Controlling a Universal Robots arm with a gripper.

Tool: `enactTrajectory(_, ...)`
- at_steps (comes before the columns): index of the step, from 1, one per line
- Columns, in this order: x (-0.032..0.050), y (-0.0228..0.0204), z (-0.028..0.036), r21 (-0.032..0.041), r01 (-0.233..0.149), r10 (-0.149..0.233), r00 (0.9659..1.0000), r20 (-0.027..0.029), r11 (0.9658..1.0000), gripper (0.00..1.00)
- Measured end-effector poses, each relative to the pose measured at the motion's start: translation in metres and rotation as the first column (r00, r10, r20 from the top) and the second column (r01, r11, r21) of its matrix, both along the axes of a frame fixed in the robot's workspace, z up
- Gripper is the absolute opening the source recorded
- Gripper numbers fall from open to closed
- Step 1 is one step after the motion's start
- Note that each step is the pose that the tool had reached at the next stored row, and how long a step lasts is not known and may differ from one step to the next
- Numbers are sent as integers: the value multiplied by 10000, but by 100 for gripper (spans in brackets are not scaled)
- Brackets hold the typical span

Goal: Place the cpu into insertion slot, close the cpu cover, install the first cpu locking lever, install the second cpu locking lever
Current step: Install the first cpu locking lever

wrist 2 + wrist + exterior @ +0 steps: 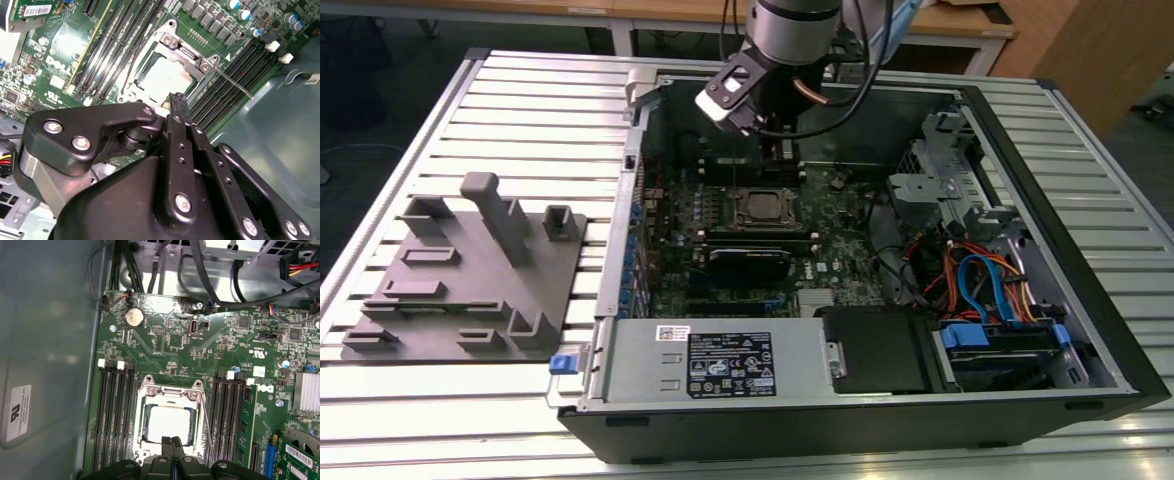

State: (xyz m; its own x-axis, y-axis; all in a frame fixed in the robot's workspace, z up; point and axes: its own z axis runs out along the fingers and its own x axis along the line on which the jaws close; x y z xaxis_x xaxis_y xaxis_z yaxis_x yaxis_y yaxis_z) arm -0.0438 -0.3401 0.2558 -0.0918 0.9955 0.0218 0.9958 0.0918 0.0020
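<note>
Gripper [171,441]: fingers pressed together, nothing held, tips poised over the edge of the cpu [170,421]. Directly beyond the tips, cpu seated in the insertion slot [144,432], cpu cover [172,390] lying flat around it. Black memory slots [112,415] flank both sides. Farther off, round coin battery [134,316]. Farthest, white sticker [15,410] on the grey case wall, print too small to tell.

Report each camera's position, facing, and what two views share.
Exterior view: off the arm, looking down into the open black computer case; grey arm shows.
First wrist view: on the arm, squarely facing the green circuit board; black end effector shows.
Second wrist view: on the arm, slanted across that board; end effector shows.
Both wrist views: the square silver-grey cpu.
</note>
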Motion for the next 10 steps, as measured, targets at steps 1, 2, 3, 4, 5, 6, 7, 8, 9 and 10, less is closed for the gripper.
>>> enactTrajectory(1, 0, -1, 0, 0, -73, 73, 10000, 0, 10000, 10)
enactTrajectory(2, 0, -1, 0, 0, -145, 145, 9999, 0, 9999, 10)
enactTrajectory(3, 0, -2, 0, 0, -217, 217, 9998, 0, 9998, 10)
enactTrajectory(4, 0, -2, 0, 1, -290, 290, 9996, 0, 9996, 10)
enactTrajectory(5, 0, -3, 0, 0, -352, 352, 9994, 0, 9994, 10)
enactTrajectory(6, 0, -3, 0, 0, -411, 411, 9992, 0, 9992, 10)
enactTrajectory(7, 0, -3, 0, 1, -465, 465, 9989, 0, 9989, 10)
enactTrajectory(8, -1, -5, 0, 1, -514, 514, 9987, 0, 9987, 10)
enactTrajectory(9, -1, -5, 0, 1, -562, 562, 9984, 0, 9984, 10)
enactTrajectory(10, -1, -6, 0, 1, -608, 608, 9981, 0, 9981, 10)
